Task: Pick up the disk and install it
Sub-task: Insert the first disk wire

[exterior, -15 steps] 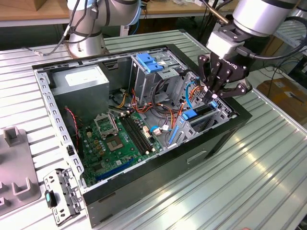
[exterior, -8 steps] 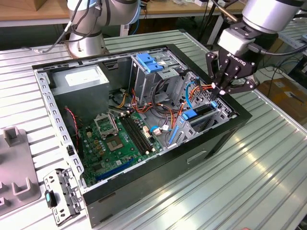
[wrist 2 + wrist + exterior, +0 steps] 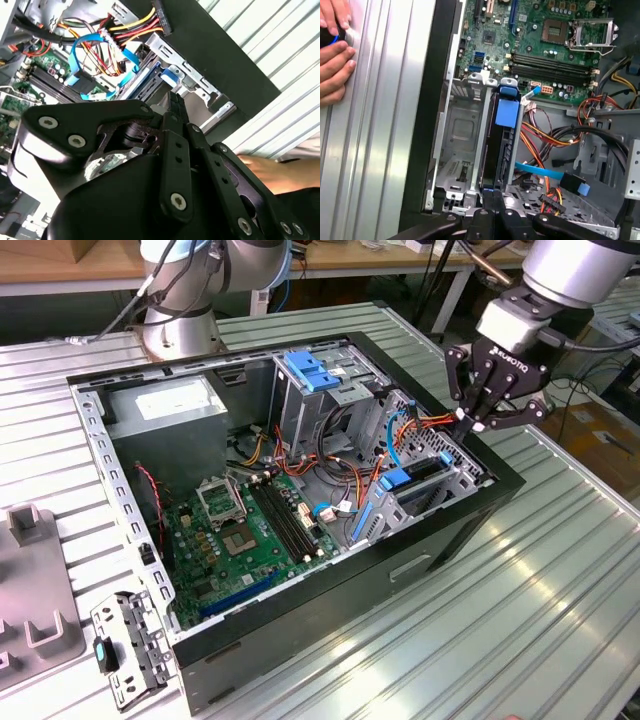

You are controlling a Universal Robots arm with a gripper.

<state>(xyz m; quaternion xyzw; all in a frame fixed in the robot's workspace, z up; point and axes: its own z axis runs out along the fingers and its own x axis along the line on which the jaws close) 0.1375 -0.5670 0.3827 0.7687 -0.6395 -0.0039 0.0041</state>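
Note:
The disk (image 3: 418, 478) sits on edge in the grey drive cage (image 3: 450, 475) at the case's corner on the exterior view's right, its bright blue carrier handle facing the motherboard. In the first wrist view the disk (image 3: 496, 150) fills one slot of that cage, blue tab on top. My gripper (image 3: 470, 420) hangs just above the cage's far end, fingers shut together with nothing between them. The fingertips (image 3: 492, 197) stand at the end of the disk; I cannot tell whether they touch it. In the second wrist view the shut gripper (image 3: 174, 97) points at the blue carrier (image 3: 169, 75).
The cage slot (image 3: 462, 135) beside the disk is bare metal. A thin blue cable (image 3: 545, 174) and power wires (image 3: 555, 135) run close by. A tall grey cage with a blue latch (image 3: 312, 370) stands further in. A person's hand (image 3: 332, 50) rests on the table outside the case.

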